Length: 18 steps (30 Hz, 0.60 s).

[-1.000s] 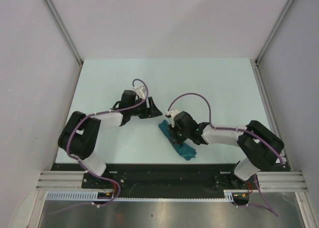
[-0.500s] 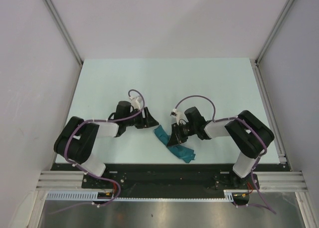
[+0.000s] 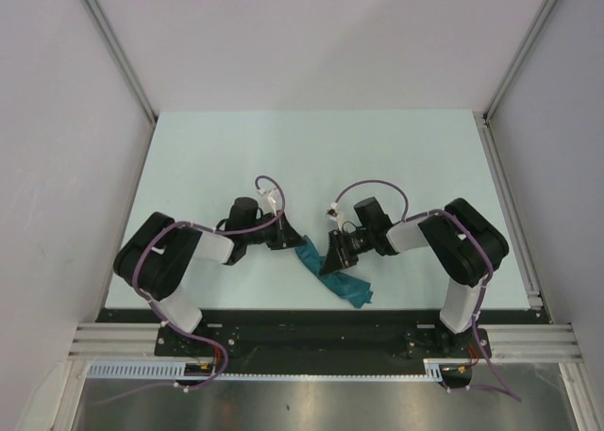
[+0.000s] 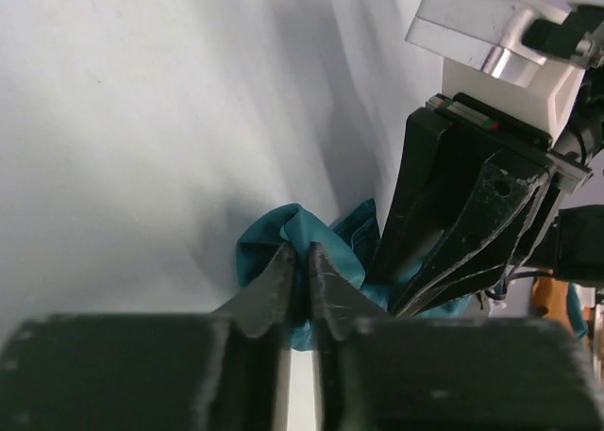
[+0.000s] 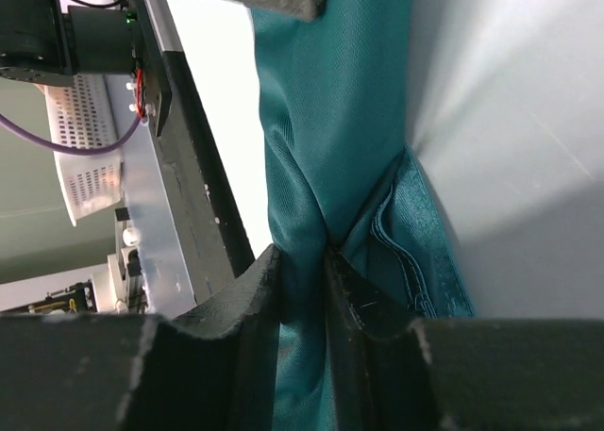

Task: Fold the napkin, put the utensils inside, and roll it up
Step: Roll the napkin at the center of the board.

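Counting one crumpled teal napkin (image 3: 345,285), two grippers: left gripper (image 4: 300,257) pinches the napkin's far end, right gripper (image 5: 302,256) clamps a fold beside it.

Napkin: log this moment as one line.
napkin: bunched on table | left hand: pinching napkin | right hand: pinching napkin | fork: not visible
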Each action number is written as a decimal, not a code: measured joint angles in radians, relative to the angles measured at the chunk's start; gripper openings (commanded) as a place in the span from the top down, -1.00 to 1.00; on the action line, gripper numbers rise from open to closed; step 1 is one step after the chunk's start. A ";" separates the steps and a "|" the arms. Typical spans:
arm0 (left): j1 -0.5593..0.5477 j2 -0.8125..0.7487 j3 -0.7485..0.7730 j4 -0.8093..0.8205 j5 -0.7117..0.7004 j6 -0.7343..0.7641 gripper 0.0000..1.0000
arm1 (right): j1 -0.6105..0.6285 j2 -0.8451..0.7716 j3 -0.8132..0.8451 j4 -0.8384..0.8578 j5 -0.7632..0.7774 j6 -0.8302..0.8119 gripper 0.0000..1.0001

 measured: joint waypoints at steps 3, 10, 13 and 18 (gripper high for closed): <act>-0.003 0.010 0.000 0.012 0.008 -0.010 0.99 | -0.007 -0.003 0.023 -0.063 0.003 -0.020 0.23; -0.003 0.033 0.006 -0.026 0.002 -0.008 1.00 | -0.003 -0.140 0.129 -0.341 0.135 -0.104 -0.40; -0.003 0.043 0.025 -0.063 -0.006 -0.007 1.00 | 0.026 -0.230 0.158 -0.408 0.247 -0.130 -0.45; -0.003 0.055 0.058 -0.116 -0.016 -0.006 1.00 | 0.229 -0.351 0.172 -0.472 0.589 -0.173 -0.47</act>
